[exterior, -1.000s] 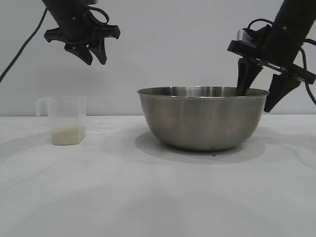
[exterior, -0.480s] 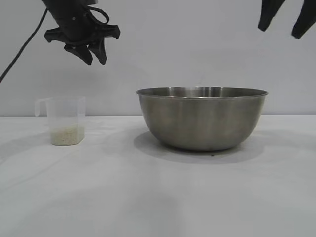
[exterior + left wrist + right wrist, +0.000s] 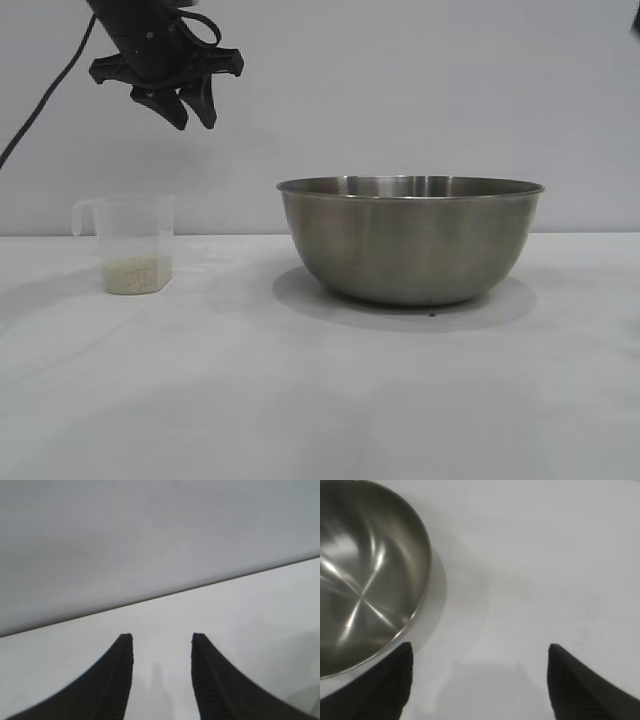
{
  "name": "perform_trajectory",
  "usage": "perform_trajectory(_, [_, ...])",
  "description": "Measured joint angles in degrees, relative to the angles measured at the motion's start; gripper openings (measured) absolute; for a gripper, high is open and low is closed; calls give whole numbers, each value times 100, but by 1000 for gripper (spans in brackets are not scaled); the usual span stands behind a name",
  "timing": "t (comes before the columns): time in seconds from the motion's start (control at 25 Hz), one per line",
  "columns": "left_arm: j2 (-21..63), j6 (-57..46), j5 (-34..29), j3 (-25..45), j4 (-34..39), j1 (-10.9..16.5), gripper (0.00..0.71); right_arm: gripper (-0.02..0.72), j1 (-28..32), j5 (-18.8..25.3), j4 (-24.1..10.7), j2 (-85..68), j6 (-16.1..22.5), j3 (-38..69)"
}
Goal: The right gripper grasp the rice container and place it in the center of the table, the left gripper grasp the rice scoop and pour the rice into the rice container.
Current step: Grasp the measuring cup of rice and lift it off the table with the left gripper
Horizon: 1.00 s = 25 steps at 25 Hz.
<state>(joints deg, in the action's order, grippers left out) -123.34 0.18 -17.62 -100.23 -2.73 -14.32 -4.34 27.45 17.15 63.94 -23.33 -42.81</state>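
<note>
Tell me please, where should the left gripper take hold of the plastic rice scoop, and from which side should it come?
Probably by the walls just below the rim, coming from above. The rice scoop stands upright, its open top clear, and the open left gripper hangs above it. The handle sticks out on the side away from the rice container, so tipping stays free.

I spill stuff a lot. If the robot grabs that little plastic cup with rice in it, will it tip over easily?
Probably fairly easily. The rice scoop is tall and narrow, with thin clear walls, so it likely weighs little. Only a low layer of rice sits at its bottom, which steadies it a bit. Its handle sticks out on one side, so a nudge there could tilt it.
</note>
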Motion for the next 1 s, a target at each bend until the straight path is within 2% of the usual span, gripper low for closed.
perform_trajectory(0.08, [0,0,0,0,-41,0,230,477,0,342,-34,-873,-5,267])
perform_trajectory(0.2, [0,0,0,0,-61,0,230,477,0,1095,-106,-1949,23,488])
perform_trajectory(0.4, [0,0,0,0,-61,0,230,477,0,2371,-488,-3007,535,764])
perform_trajectory(0.68, [0,-10,-84,0,-61,0,230,477,0,3451,-686,-3997,1084,1062])
perform_trajectory(0.88, [0,-10,-128,0,-61,0,230,477,0,3862,-1071,-4824,1480,1272])
perform_trajectory(1.0, [0,-10,-128,0,-61,0,230,477,0,3889,-1239,-5354,1508,1369])
